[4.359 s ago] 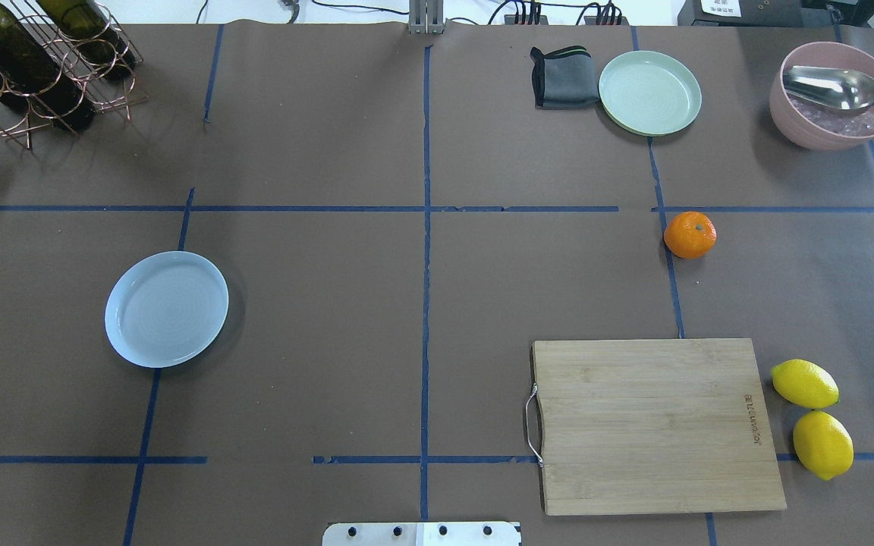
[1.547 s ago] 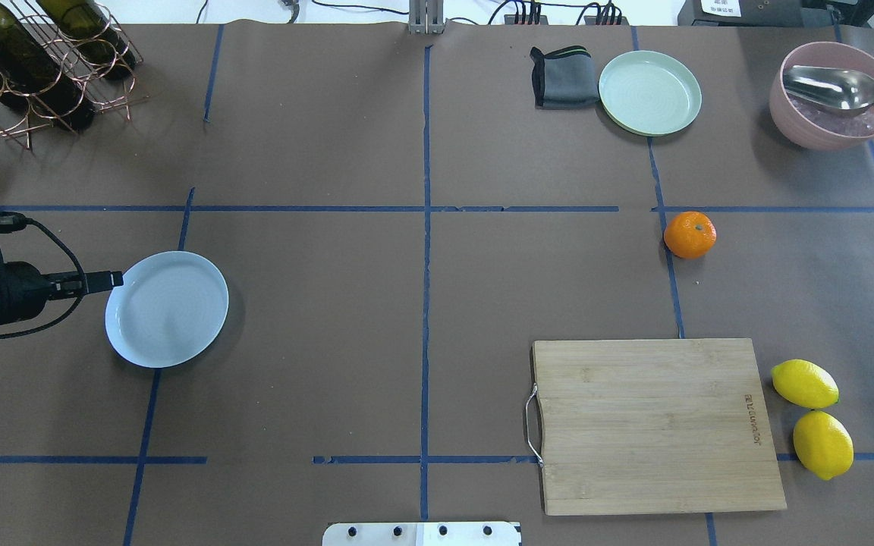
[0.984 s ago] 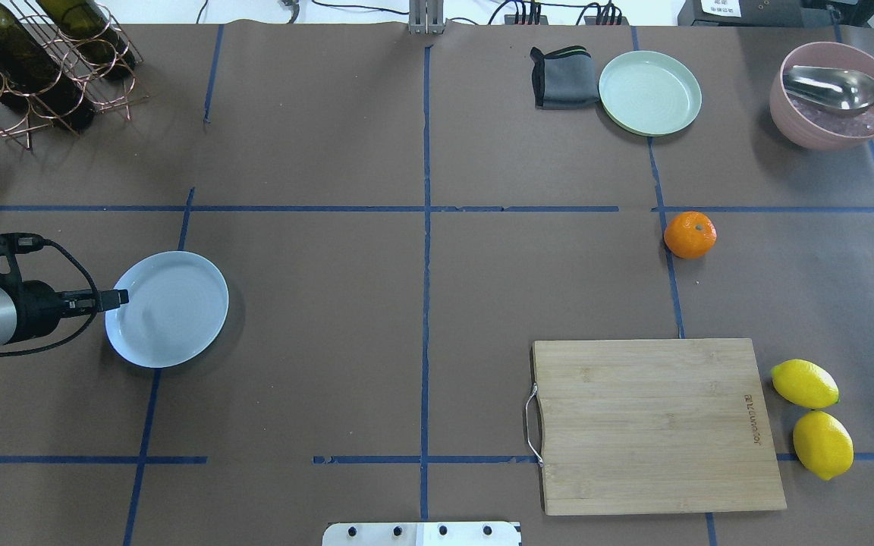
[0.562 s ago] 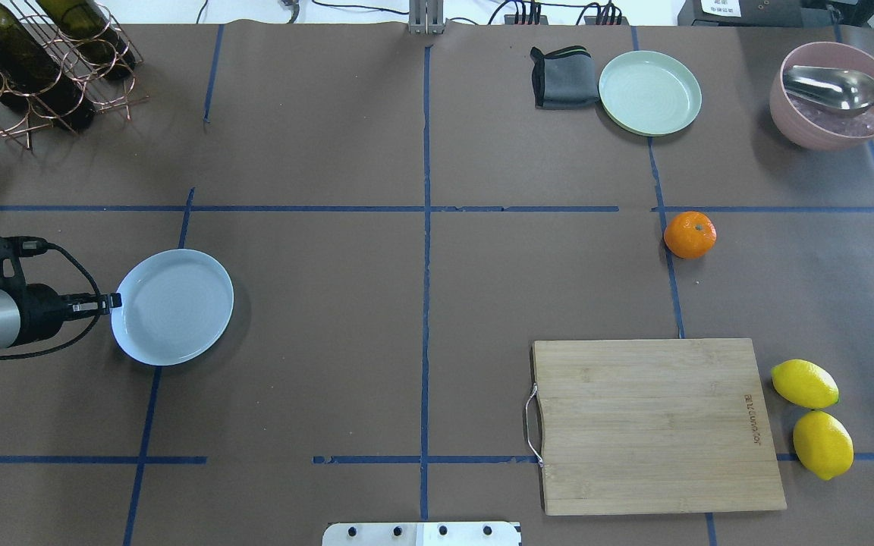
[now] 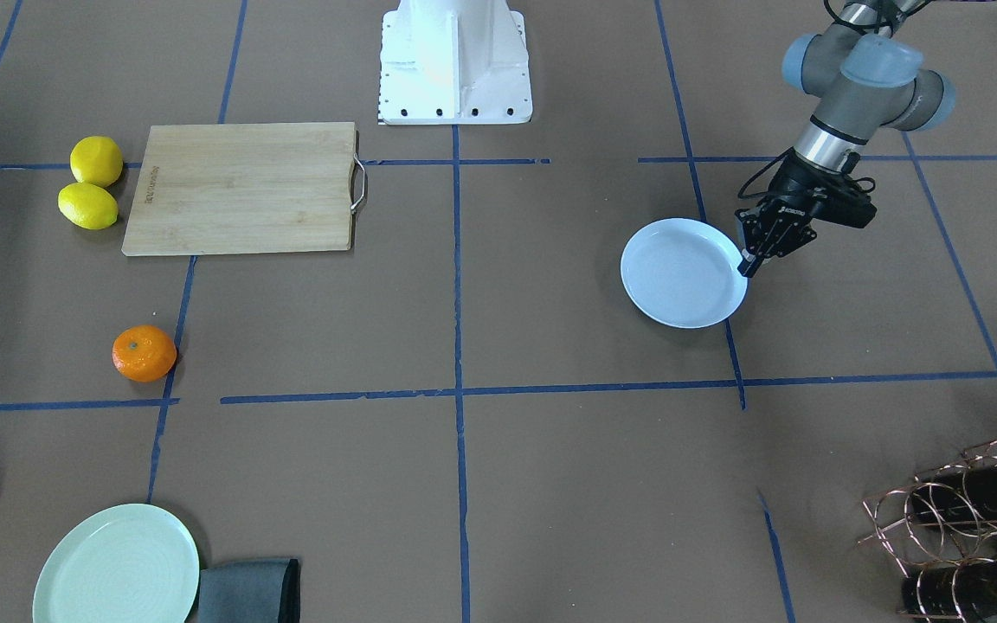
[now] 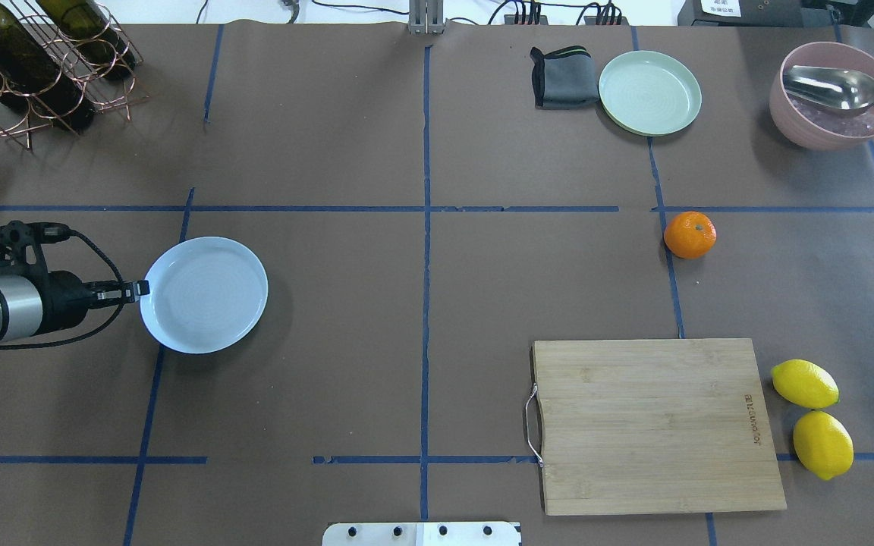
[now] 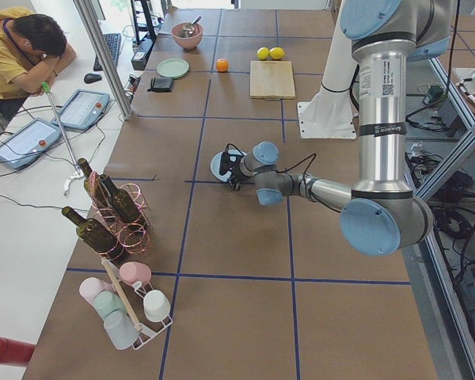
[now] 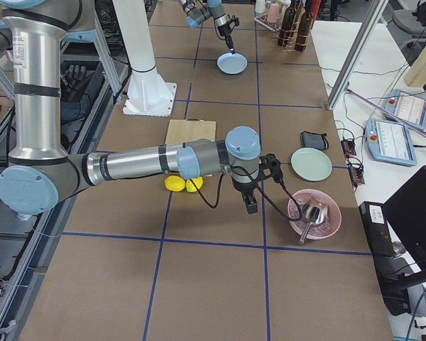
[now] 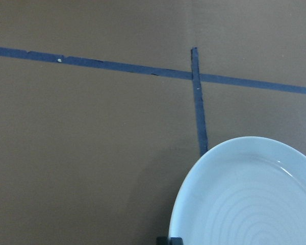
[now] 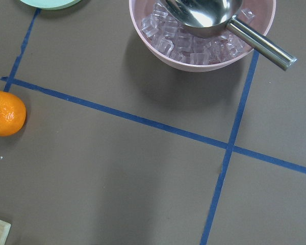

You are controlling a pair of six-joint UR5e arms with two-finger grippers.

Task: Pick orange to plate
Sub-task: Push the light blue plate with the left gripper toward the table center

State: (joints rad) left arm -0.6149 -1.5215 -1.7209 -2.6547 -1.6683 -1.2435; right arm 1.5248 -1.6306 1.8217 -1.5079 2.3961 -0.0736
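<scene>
The orange point(image 6: 690, 234) lies on the brown table on the right, also in the front-facing view point(image 5: 144, 353) and at the left edge of the right wrist view point(image 10: 5, 113). Far from it, on the left, the pale bluish white plate point(image 6: 204, 294) is empty. My left gripper point(image 6: 141, 288) is shut on the plate's left rim, as the front-facing view point(image 5: 749, 264) confirms. The plate point(image 9: 245, 199) fills the lower right of the left wrist view. My right gripper point(image 8: 251, 208) hangs near the pink bowl, and I cannot tell whether it is open or shut.
A wooden cutting board point(image 6: 653, 425) lies front right with two lemons point(image 6: 804, 383) beside it. A pale green plate point(image 6: 649, 92), a grey cloth point(image 6: 560, 77) and a pink bowl point(image 6: 835, 95) with ice and a scoop stand at the back right. A bottle rack point(image 6: 35, 61) is back left.
My left arm came in from the left, closed on the plate's rim, and the plate has shifted to the right and slightly away. The orange has stayed put.
</scene>
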